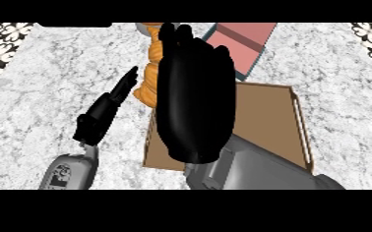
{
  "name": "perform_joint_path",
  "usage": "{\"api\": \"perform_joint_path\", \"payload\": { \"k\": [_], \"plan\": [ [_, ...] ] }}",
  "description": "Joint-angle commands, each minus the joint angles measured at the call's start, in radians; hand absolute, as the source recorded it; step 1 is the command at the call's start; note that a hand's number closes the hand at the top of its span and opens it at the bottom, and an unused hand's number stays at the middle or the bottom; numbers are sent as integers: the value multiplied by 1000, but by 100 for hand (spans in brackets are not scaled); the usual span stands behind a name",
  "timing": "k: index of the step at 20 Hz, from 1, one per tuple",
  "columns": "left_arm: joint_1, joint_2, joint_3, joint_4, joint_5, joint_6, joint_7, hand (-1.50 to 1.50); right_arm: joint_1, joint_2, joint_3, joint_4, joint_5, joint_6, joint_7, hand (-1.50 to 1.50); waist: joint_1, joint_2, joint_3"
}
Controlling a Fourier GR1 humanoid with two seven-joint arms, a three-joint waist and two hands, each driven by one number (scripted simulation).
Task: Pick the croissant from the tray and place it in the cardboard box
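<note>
The right robot hand (195,98) fills the frame's centre, back toward the view, fingers bent, curling away from the view. Peeking from behind its left edge is the croissant (151,73), orange-brown and ridged (whether the fingers touch it cannot be told). Beneath lies the cardboard box (272,123); the pink tray (243,42) sits upper right. The left robot hand (109,109) rests straight-fingered over the marbled worktop (58,78).

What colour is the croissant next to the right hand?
Orange-brown, golden; the croissant shows beside the right hand in the head view, partly hidden.
</note>
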Motion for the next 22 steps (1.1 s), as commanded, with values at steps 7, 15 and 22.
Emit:
{"api": "perform_joint_path", "payload": {
  "k": [7,15,22],
  "plan": [
    [35,-19,-29,-42,-20,12,19,0,-127,15,-264,152,60,55,53,150,6,4,0],
    [-24,-18,3,-4,-11,7,6,0,-154,-7,-434,256,54,-20,-105,150,-1,6,1],
    [41,-13,-20,-1,-23,-13,-46,0,-172,-68,-509,495,115,-154,-212,150,8,9,1]
  ]
}}
